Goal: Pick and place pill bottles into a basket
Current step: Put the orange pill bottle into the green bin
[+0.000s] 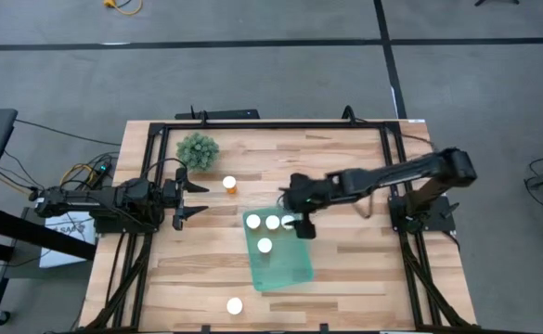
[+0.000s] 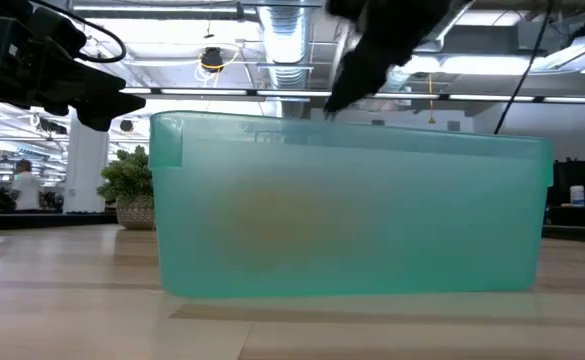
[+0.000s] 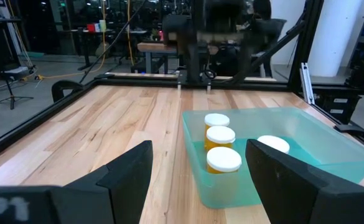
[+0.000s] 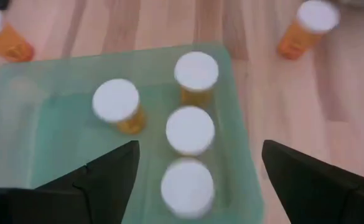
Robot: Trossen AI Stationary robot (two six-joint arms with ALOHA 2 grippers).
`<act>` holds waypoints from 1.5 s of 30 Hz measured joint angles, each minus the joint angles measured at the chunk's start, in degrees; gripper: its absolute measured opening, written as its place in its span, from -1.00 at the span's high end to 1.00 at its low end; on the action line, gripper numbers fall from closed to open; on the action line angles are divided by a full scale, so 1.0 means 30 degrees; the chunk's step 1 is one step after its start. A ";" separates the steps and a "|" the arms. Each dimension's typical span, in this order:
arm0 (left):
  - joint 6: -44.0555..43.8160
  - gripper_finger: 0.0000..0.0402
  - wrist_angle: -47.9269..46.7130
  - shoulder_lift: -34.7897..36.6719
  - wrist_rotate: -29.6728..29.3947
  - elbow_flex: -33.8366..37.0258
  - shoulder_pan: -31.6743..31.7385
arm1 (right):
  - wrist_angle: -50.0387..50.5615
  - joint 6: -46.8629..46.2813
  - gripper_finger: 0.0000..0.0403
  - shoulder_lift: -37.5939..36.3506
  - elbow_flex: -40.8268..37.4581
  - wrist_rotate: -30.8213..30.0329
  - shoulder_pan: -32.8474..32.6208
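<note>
The teal basket (image 1: 280, 260) lies on the table's near middle. Four orange pill bottles with white caps stand in it: three in a row at its far end (image 1: 252, 222) (image 1: 272, 222) (image 1: 288, 222) and one nearer (image 1: 265, 245). They also show in the right wrist view (image 4: 190, 129). One bottle (image 1: 229, 183) stands on the table beyond the basket, another (image 1: 235, 304) near the front edge. My right gripper (image 1: 303, 225) is open above the basket's far right corner, its fingers up above the bottles with none between them. My left gripper (image 1: 193, 199) is open and empty, left of the basket.
A small bushy green plant (image 1: 198, 148) stands at the far left of the table, beyond my left gripper. A black frame (image 1: 271, 123) runs along the table's edges. In the low view the basket's wall (image 2: 352, 210) fills the middle.
</note>
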State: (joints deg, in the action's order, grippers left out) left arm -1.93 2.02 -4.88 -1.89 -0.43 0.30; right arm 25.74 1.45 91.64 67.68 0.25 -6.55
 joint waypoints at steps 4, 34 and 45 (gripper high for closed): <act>-0.0003 -0.23 0.0000 0.0006 0.0000 0.0001 0.0004 | 0.1623 0.0136 -0.64 -0.2865 0.0291 0.0345 -0.0078; 0.0000 -0.23 -0.0007 -0.0001 0.0000 0.0001 0.0007 | -1.0442 -0.4045 -0.62 -2.2563 -1.7120 -0.0680 -0.3560; -0.0003 -0.23 -0.0007 -0.0001 0.0000 -0.0002 0.0004 | -1.4027 -0.2337 -0.62 -2.6063 -1.9640 -0.0127 -0.4201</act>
State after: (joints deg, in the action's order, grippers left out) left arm -1.94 2.00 -4.89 -1.89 -0.44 0.31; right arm -16.34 -5.56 13.45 8.76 -0.13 -19.16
